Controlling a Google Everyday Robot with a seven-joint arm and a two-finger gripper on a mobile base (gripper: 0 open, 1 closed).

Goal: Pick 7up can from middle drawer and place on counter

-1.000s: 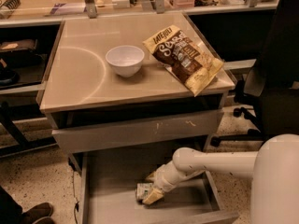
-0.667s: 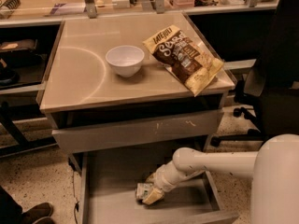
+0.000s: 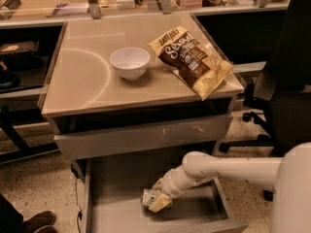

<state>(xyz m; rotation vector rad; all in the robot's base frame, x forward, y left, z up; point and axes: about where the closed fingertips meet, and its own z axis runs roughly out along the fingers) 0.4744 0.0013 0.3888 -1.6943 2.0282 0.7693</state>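
While in drawer (image 3: 116, 191), claw (image 3: 158, 203) (against can (image 3: 147, 196)).

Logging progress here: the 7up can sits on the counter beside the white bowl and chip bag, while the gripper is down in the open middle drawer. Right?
No. The camera view shows the 7up can lying in the middle drawer, at the gripper, not on the counter. The white bowl and chip bag do sit on the counter, and the gripper is down in that drawer.

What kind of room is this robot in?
Probably an office or lab break area: a black office chair, a counter holding a white bowl and chip bag. The gripper is down in the middle drawer at the 7up can.
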